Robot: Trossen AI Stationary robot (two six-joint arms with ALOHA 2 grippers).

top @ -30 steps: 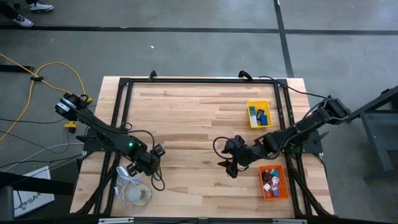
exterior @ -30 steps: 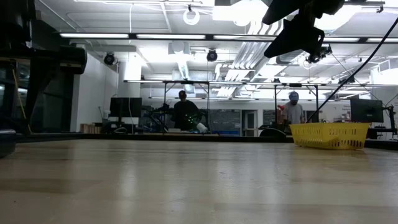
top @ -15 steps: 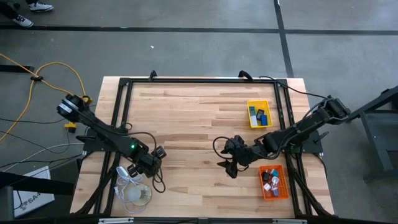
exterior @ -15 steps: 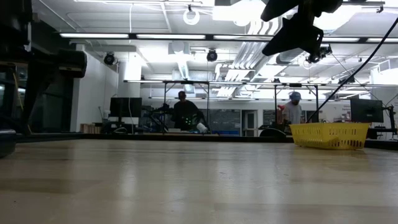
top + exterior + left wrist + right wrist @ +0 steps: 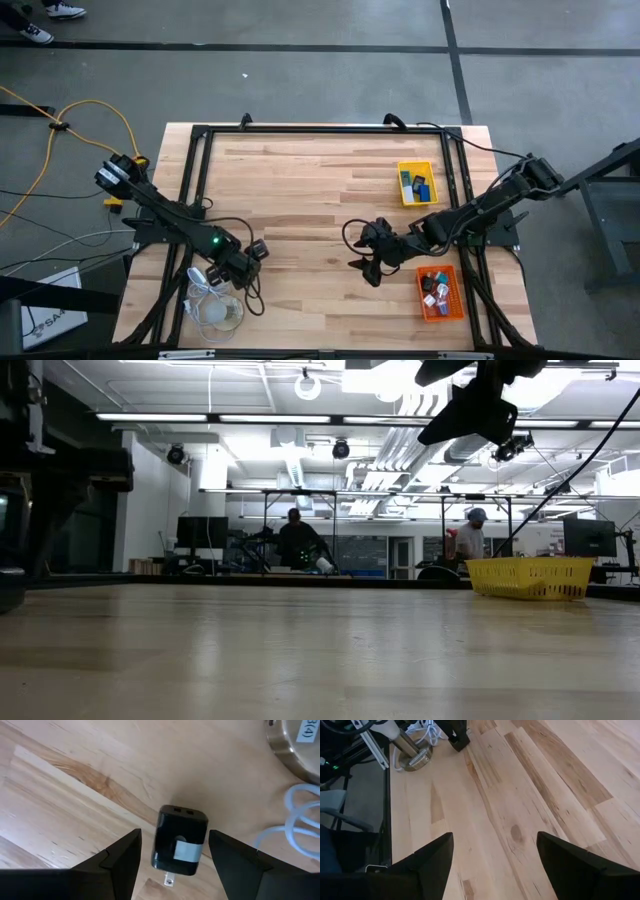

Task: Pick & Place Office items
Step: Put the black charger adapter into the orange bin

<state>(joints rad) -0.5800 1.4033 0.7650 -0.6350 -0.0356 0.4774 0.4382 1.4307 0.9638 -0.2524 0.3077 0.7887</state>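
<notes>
While the left claw (image 5: 172, 855) hangs spread wide around a black charger block (image 5: 180, 840) lying on the counter (image 5: 310, 190), not gripping it, the right claw (image 5: 368, 262) waits wide open and empty mid-counter; other office items (image 5: 433, 285) sit in the orange tray (image 5: 455, 300)

Overhead camera looks straight down on the whole table (image 5: 300, 200); a tabletop-level camera faces the room. Wrist cameras sit close to the wood, sharing the white cord (image 5: 300, 815).
</notes>
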